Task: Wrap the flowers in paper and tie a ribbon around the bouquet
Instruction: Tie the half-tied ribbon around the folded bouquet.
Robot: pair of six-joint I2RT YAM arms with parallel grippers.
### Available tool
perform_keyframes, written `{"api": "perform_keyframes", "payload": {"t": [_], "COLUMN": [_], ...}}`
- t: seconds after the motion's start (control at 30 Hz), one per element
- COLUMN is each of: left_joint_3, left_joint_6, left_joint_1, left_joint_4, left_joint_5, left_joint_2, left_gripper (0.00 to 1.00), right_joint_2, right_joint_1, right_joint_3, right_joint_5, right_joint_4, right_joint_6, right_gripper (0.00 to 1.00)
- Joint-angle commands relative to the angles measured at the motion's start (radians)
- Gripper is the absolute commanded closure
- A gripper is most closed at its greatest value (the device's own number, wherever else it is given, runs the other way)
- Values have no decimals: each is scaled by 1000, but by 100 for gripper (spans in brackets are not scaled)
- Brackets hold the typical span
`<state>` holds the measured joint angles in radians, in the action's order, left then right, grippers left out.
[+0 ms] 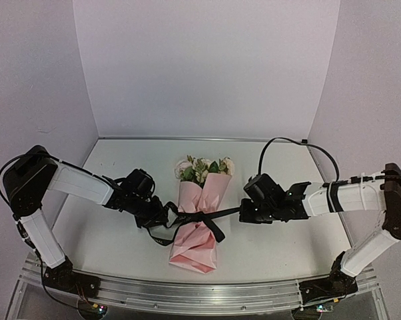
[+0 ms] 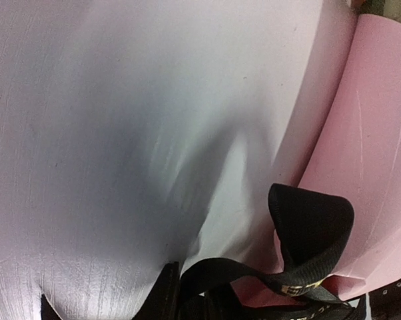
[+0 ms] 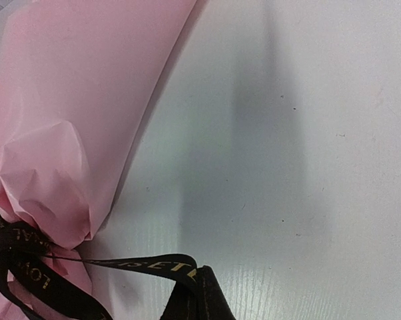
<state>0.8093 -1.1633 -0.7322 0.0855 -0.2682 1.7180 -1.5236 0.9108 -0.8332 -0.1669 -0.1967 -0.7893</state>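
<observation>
tying step: ribbon sits round waist of bouquet. right pincer clenched on ribbon end, band taut from its tips to knot on its left. left pincer: ribbon loop right at tips, bouquet just to its right; i cannot tell if clamped or loose. my judgement: confirm left grip, then pull both ends outward, level, equal force, so knot cinches without dragging bouquet or crushing paper. both arms stretched low, forearms angled inward, wrists close over table.

Bright, even light — soft grey shadows on the table; nearby ribbon slightly blurred.
</observation>
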Motion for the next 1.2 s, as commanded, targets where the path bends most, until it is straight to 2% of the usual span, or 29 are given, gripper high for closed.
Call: {"api": "perform_keyframes", "payload": {"t": [0.0,0.1,0.43,0.7,0.73,0.87,0.9,1.07,1.17], "left_joint_3": [26,64,182,258,262,275,275,278,276], "left_joint_6": [16,77,304,528,541,579,583,591,593], "left_joint_1": [-4,-3,0,1,1,1,1,1,0], "left_joint_4": [16,52,144,148,152,157,156,148,140], "left_joint_5": [82,122,221,163,157,136,129,106,91], "left_joint_2": [-33,-35,-47,-17,-15,-11,-10,-5,-4], "left_gripper": [96,100,100,100,100,100,100,100,100], "right_joint_2": [63,86,110,106,106,144,153,144,75], "right_joint_1": [5,5,3,-3,-4,0,3,15,25], "right_joint_3": [9,11,22,-8,-21,-62,-73,-141,-199], "right_joint_5": [-91,-127,-194,-168,-139,-11,18,204,333], "right_joint_4": [-47,-87,-172,-218,-219,-223,-225,-223,-202], "right_joint_6": [5,18,23,50,71,146,170,274,315], "right_gripper": [100,100,100,100,96,66,61,50,48]}}
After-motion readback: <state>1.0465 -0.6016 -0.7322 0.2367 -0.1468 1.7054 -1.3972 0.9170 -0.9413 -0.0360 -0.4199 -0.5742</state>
